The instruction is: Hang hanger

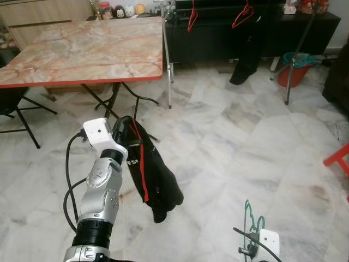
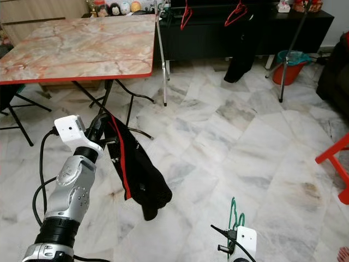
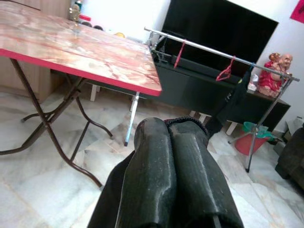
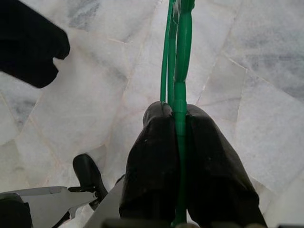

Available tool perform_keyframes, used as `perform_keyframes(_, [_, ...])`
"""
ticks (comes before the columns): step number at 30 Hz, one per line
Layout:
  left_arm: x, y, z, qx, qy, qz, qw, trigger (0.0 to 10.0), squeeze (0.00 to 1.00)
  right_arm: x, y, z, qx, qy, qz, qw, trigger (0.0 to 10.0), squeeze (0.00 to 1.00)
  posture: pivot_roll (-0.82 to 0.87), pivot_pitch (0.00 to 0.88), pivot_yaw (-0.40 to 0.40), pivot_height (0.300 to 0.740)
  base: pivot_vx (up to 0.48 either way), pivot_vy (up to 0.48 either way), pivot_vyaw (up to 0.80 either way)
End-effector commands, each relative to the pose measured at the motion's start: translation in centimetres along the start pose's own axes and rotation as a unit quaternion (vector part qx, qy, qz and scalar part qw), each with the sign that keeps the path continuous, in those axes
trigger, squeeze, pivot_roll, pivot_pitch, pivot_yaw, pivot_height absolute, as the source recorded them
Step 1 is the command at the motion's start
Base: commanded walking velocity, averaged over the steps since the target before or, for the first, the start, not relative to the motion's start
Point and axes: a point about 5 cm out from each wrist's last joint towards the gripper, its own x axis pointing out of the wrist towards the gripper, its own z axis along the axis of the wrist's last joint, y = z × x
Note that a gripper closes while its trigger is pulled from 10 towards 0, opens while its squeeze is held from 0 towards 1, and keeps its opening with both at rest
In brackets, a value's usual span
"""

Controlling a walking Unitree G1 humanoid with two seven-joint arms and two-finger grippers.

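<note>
Two items are held. Head views: black garment [image 1: 147,174] with a red stripe is draped from the left gripper [image 1: 124,126], near left; green hanger [image 1: 252,214] sits near right, the clothes rack [image 3: 223,54] far. Left wrist view: fingers [image 3: 152,175] are pressed together on limp, slippery cloth. Right wrist view: right gripper [image 4: 179,142] is pinched on thin wire; judged light, stiff, best held near its hook.
</note>
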Motion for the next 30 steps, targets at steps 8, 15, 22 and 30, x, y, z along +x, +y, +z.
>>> perform_keyframes(8, [0.24,-0.01,1.08,0.013,-0.018,-0.001,1.0,10.0,0.0,0.08,0.99,0.29,0.014,-0.011,0.006,1.0,10.0,0.0,-0.17,0.037,0.075,0.74,0.0,0.281,0.0])
perform_keyframes(15, [0.25,0.06,1.09,0.015,-0.018,-0.001,1.0,10.0,0.0,-0.02,1.08,-0.02,0.013,-0.01,0.008,1.0,10.0,0.0,-0.17,0.027,0.078,0.74,0.0,0.285,0.0])
perform_keyframes(22, [0.46,-0.46,1.2,0.025,-0.016,-0.017,0.999,10.0,0.0,-0.14,1.23,-0.38,0.013,-0.009,0.009,1.0,10.0,0.0,-0.17,0.017,0.081,0.74,0.0,0.15,0.0])
perform_keyframes(30, [0.25,-0.59,1.44,0.037,-0.025,-0.014,0.999,10.0,0.0,-0.19,1.23,-0.56,0.012,-0.006,0.009,1.0,10.0,0.0,-0.17,0.004,0.081,0.74,0.0,0.0,0.0])
